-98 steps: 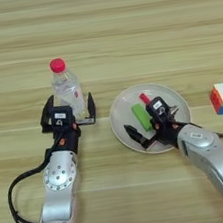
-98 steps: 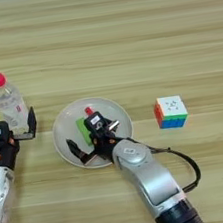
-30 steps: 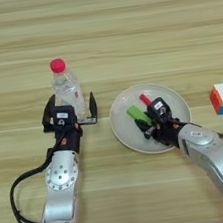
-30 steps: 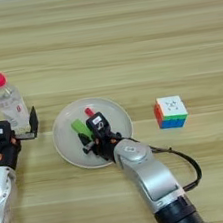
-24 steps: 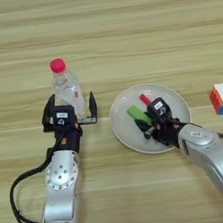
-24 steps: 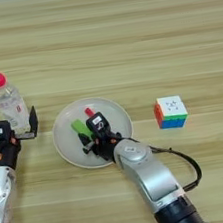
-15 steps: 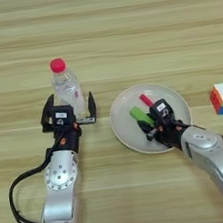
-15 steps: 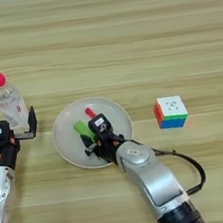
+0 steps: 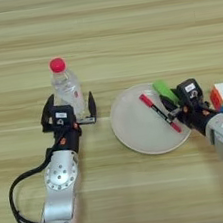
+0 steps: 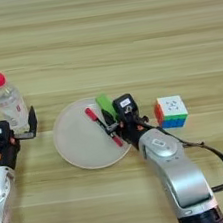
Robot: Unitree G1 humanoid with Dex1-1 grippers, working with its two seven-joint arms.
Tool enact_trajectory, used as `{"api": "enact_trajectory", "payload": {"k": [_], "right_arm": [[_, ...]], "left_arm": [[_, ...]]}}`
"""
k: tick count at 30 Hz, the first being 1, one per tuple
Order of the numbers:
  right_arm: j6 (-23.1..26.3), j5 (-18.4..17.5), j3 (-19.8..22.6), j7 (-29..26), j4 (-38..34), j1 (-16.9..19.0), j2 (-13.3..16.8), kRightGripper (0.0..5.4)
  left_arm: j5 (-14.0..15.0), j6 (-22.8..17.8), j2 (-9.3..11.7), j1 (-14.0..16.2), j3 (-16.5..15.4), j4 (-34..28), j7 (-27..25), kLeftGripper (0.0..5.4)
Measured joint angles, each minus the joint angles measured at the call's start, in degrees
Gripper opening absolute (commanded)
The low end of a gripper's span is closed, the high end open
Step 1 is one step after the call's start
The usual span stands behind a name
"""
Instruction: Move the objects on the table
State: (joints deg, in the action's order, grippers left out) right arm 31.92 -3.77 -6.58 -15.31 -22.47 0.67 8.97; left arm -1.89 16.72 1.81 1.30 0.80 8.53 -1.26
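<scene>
Left eye view: a round beige plate (image 9: 136, 130) is seen on the wooden tabletop (image 9: 121, 26), and everything else is placed here relative to it. A thin red-and-black pen (image 9: 159, 112) lies diagonally on the plate's right half. A small green block (image 9: 165, 90) is held at the plate's upper right rim. The right gripper (image 9: 173, 114) is at the plate's right edge, its fingers clenched on the green block. Right of the plate, apart from it, a multicoloured puzzle cube (image 10: 172, 112) sits. Left of the plate, a clear bottle with red cap (image 9: 67, 87) stands upright between the spread fingers (image 9: 91, 105) of the left gripper (image 9: 69, 110), not clasped.
</scene>
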Motion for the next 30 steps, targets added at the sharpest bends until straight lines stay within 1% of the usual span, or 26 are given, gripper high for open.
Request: {"api": "enact_trajectory", "payload": {"k": [4,6,9,25,30], "right_arm": [[-0.4,-0.2,2.9,0.8,-0.1,0.8,0.6,1.40],[-1.4,-0.1,4.7,1.1,0.6,1.4,1.4,1.40],[-2.4,-0.1,5.9,1.1,2.5,2.6,2.2,1.40],[-5.4,-0.1,8.1,1.2,9.5,2.9,3.5,1.40],[-6.2,-0.1,8.2,1.2,11.3,2.9,3.6,1.40]], "left_arm": [[0.0,0.0,0.0,0.0,0.0,0.0,0.0,5.40],[0.0,0.0,0.0,0.0,0.0,0.0,0.0,5.40],[0.0,0.0,0.0,0.0,0.0,0.0,0.0,5.40],[0.0,0.0,0.0,0.0,0.0,0.0,0.0,5.40],[0.0,0.0,0.0,0.0,0.0,0.0,0.0,5.40]]}}
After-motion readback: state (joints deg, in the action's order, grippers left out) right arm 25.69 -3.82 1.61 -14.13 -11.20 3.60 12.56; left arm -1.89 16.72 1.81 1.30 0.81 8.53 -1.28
